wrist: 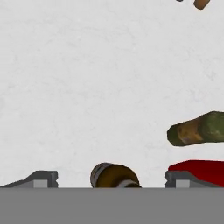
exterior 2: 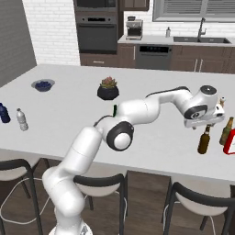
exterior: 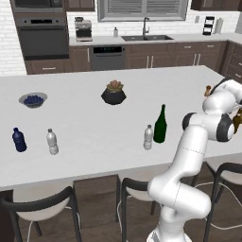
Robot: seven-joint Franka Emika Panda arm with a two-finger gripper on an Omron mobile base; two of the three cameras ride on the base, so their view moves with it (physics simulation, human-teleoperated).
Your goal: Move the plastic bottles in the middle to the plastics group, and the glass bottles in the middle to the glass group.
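Gripper (exterior 2: 205, 125) hung just above the amber glass bottle (exterior 2: 204, 140) at the right end of the white island counter (exterior: 94, 127). In the hand view the bottle's mouth (wrist: 114, 176) sat between the two finger tips (wrist: 41, 179), which stood wide apart and clear of the glass: claw spread, holding nothing. The bottle stood upright just beside the glass group's green bottle (exterior 2: 226, 131), with a red item (exterior 2: 230, 142) close to both.

Still in the middle of the counter: the green wine bottle (exterior: 160, 125) and the small clear plastic bottle (exterior: 148, 137), nearly touching. Plastics group at the far left: dark blue bottle (exterior: 19, 140), clear capped bottle (exterior: 52, 142).

Judged handling: glass is stiff, smooth, likely slippery, heavier than the plastic, and breakable if tipped against a neighbour. Tall and narrow, so top-heavy. Neck below the lip looked the best hold; the plastic one should be light and may give under squeeze, so hold at mid-body
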